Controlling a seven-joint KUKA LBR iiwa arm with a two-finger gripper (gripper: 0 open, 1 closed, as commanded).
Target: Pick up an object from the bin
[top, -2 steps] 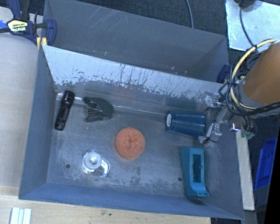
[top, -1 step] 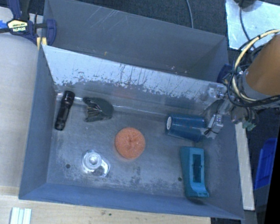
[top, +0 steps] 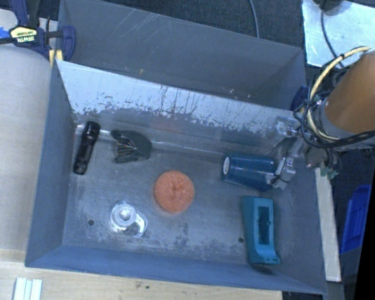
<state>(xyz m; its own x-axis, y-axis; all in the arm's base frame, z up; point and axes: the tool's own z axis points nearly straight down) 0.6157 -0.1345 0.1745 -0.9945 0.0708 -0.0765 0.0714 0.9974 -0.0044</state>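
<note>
My gripper (top: pixel 286 166) hangs low at the right side of the bin, close to the right wall. It is right at the right end of a dark blue cylinder (top: pixel 246 171) that lies on its side, its pale cap facing left. Whether it touches the cylinder I cannot tell. Just in front of it, along the right wall, lies a teal rectangular block (top: pixel 260 230) with a dark slot on top.
An orange round disc (top: pixel 174 191) lies mid-floor. A clear glassy cup (top: pixel 125 217) sits front left, a dark crumpled piece (top: pixel 131 147) back left, and a black cylinder (top: pixel 86 147) by the left wall. The arm with its orange cover and cables stands above the right rim.
</note>
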